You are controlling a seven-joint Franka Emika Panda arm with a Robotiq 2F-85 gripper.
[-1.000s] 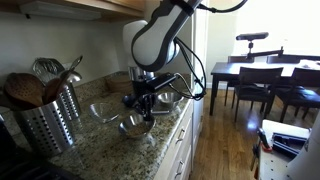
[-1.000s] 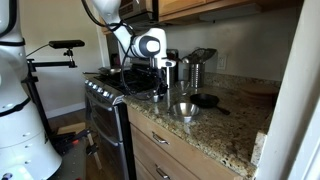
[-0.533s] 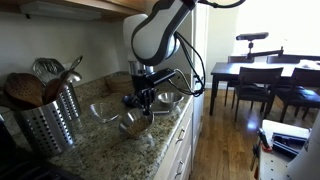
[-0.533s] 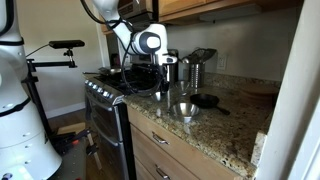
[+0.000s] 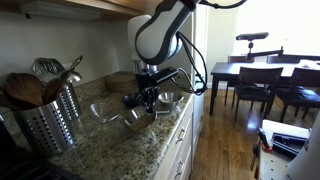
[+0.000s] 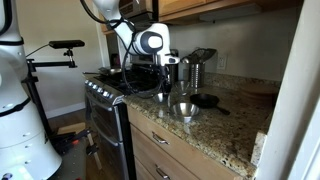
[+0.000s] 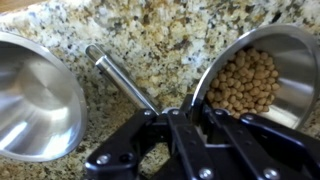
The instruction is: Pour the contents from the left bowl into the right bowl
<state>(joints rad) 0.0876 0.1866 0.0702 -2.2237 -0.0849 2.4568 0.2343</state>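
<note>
— While the gripper [image 7: 185, 112] is clamped on the left bowl [image 7: 296, 48] at its rim, where are the contents [image 7: 245, 82]?
— Heaped inside it; the empty right bowl [image 7: 35, 100] sits apart, to its left in the wrist view.

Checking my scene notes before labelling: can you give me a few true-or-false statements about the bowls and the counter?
1. The pincer grips the rim of the bowl of pellets. True.
2. The other metal bowl is full too. False: it is empty.
3. The countertop is speckled stone. True.
4. The utensil holder stands empty. False: wooden spoons stick out of it.
</note>
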